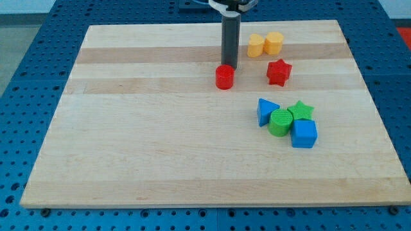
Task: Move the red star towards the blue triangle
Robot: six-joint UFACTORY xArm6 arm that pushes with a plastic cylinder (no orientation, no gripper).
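Note:
The red star (279, 72) lies at the upper right of the wooden board (160, 141). The blue triangle (266, 111) lies below it, a short gap apart, touching a green cylinder (280, 122). My tip (230, 67) is at the upper middle, to the left of the red star. It stands right behind a red cylinder (225, 77) and seems to touch its top edge.
A green star (300, 111) and a blue cube (304, 134) sit in the cluster with the green cylinder. Two yellow blocks (265, 44) lie side by side above the red star, near the board's top edge. A blue pegboard surrounds the board.

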